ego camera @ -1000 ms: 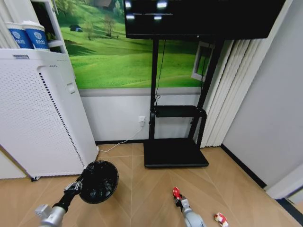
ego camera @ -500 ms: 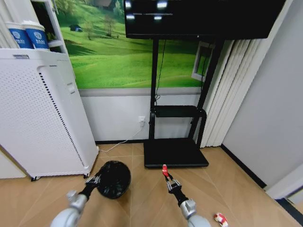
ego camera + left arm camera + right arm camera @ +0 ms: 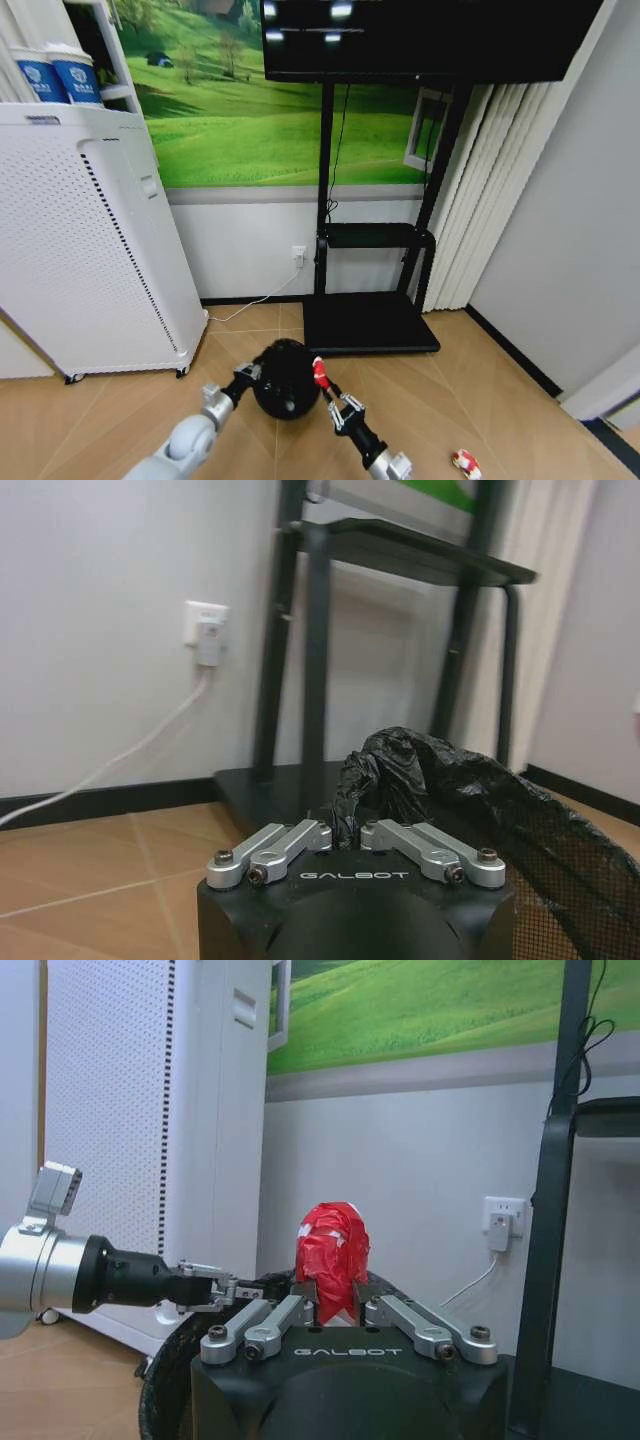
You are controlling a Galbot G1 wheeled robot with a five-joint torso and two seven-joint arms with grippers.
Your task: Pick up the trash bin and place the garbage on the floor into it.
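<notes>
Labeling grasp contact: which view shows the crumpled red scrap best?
Right wrist view: the crumpled red scrap sits large and centred, pinched in the right gripper. Head view shows it tiny beside the black bag-lined trash bin. Left wrist view shows the bin's bag instead.

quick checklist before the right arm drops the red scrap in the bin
1. Left tool shut on the trash bin rim: ok.
2. Right tool shut on the red scrap: ok.
3. Scrap at the bin's rim: ok in the head view.
4. Scrap fully over the opening: cannot tell.
5. Bin held off the floor: cannot tell.
6. Litter left: not ok, the red-and-white wrapper lies on the floor.
</notes>
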